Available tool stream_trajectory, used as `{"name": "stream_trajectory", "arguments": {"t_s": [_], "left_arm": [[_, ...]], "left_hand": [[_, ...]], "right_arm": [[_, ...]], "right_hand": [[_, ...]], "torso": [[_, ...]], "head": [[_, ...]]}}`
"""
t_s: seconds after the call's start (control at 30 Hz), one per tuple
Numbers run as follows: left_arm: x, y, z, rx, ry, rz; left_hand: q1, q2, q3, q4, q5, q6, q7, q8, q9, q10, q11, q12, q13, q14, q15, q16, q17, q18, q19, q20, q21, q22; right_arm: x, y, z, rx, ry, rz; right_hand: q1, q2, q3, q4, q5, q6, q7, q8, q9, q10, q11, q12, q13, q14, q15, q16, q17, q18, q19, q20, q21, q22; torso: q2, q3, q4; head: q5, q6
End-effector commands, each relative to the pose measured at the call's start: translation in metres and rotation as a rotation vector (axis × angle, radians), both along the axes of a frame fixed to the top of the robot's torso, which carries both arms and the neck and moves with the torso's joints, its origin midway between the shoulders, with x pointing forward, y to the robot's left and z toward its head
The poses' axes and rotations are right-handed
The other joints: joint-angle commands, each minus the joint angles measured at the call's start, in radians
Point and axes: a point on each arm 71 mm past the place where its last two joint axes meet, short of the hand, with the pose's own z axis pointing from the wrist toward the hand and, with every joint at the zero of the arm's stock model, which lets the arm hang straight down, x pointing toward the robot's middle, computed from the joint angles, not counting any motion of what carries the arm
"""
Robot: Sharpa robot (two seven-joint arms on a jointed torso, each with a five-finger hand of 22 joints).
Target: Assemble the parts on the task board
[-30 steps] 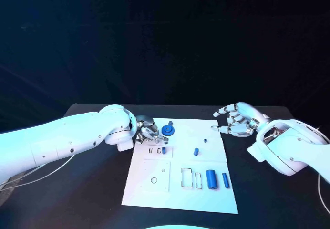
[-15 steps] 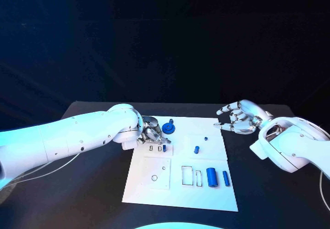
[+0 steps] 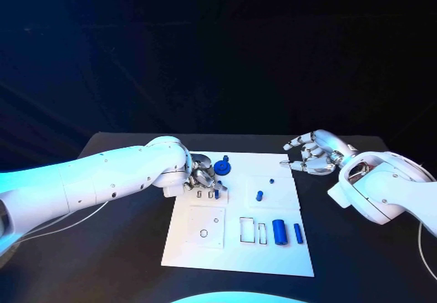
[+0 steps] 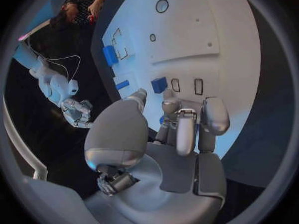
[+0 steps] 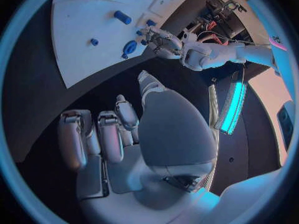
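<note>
The left hand (image 3: 202,177) is low over the far left part of the task board (image 3: 239,252). Its fingers (image 4: 187,129) are curled downward, and a small blue part (image 4: 159,84) stands in the board just in front of the fingertips. I cannot tell if the fingers touch or hold a part, because the hand hides this place. A round blue part (image 3: 221,166) sits just beside this hand, toward the right hand. The right hand (image 3: 312,158) is over the black table (image 3: 123,252), just beyond the board's far right corner, empty with fingers loosely apart. Two blue cylinders (image 3: 280,232) lie well apart from both hands.
</note>
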Motion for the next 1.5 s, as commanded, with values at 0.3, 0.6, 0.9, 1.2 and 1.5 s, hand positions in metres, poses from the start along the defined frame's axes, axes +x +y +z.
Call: {"name": "stream_trajectory", "arguments": {"t_s": [0.3,0.6,0.9,1.2,1.5], "left_arm": [[-0.0011,-0.0009,-0.003,0.017,0.038,-0.024],[-0.0018,-0.0016,-0.0041,0.023,0.049,-0.034],[-0.0021,-0.0029,-0.0051,0.024,0.057,-0.039],[-0.0024,-0.0026,-0.0057,-0.013,0.077,-0.015],[-0.0064,0.0036,-0.005,-0.095,0.13,0.039]], "left_hand": [[0.031,0.02,0.002,-0.002,0.006,0.0,0.001,-0.015,-0.001,0.009,0.004,0.009,0.007,0.07,0.001,0.008,0.165,-0.02,0.008,0.001,0.009,0.008],[0.063,0.028,0.016,-0.003,0.006,0.007,0.001,-0.024,0.0,0.007,0.004,0.01,0.008,0.071,0.002,0.009,0.167,-0.02,0.007,0.002,0.012,0.013],[0.101,0.038,0.045,-0.004,0.006,0.012,-0.001,-0.034,0.001,0.006,0.002,0.01,0.009,0.071,0.001,0.01,0.17,-0.021,0.006,0.003,0.015,0.018],[0.197,0.032,0.224,-0.008,0.004,0.019,-0.009,-0.042,0.023,0.003,-0.006,0.003,0.004,0.071,-0.007,0.009,0.171,-0.021,0.002,-0.002,0.02,0.025],[0.185,-0.029,0.522,-0.089,-0.008,0.002,-0.021,0.03,0.138,0.028,-0.019,0.007,0.009,0.072,-0.018,0.007,0.171,-0.021,0.0,-0.012,0.021,0.03]], "right_arm": [[-0.0006,0.0009,-0.001,-0.009,0.015,0.018],[-0.0003,-0.0004,-0.0014,-0.012,0.018,0.015],[0.0,0.0,-0.0018,-0.014,0.021,0.017],[0.0009,-0.0006,-0.0022,-0.016,0.023,0.015],[0.0017,-0.0017,-0.0029,-0.02,0.027,0.013]], "right_hand": [[-0.003,0.007,-0.007,-0.001,0.008,0.008,0.002,0.006,-0.001,-0.005,0.0,-0.003,0.0,0.09,0.002,-0.006,0.213,0.012,0.063,0.005,-0.004,0.233],[-0.003,0.007,-0.007,-0.001,0.009,0.009,0.002,0.007,-0.001,-0.006,-0.001,-0.004,-0.001,0.09,0.002,-0.006,0.212,0.012,0.063,0.005,-0.005,0.233],[-0.001,0.01,-0.007,-0.002,0.013,0.011,0.001,0.008,-0.001,-0.006,-0.001,-0.004,-0.001,0.09,0.001,-0.006,0.212,0.012,0.063,0.005,-0.004,0.233],[0.003,0.013,-0.007,-0.003,0.019,0.012,0.001,0.009,-0.001,-0.007,-0.002,-0.004,-0.002,0.09,0.001,-0.006,0.212,0.012,0.063,0.005,-0.005,0.233],[0.004,0.014,-0.007,-0.003,0.021,0.013,0.001,0.01,-0.001,-0.007,-0.002,-0.004,-0.002,0.09,0.001,-0.007,0.211,0.012,0.062,0.004,-0.006,0.233]], "torso": [[-0.001,-0.0005,0.0],[-0.001,-0.0002,0.0015],[-0.001,0.0001,0.0008],[-0.001,0.0011,0.0002],[-0.002,0.001,0.0007]], "head": [[0.0,-0.003],[-0.001,-0.004],[-0.001,-0.006],[0.001,-0.009],[0.0,-0.011]]}}
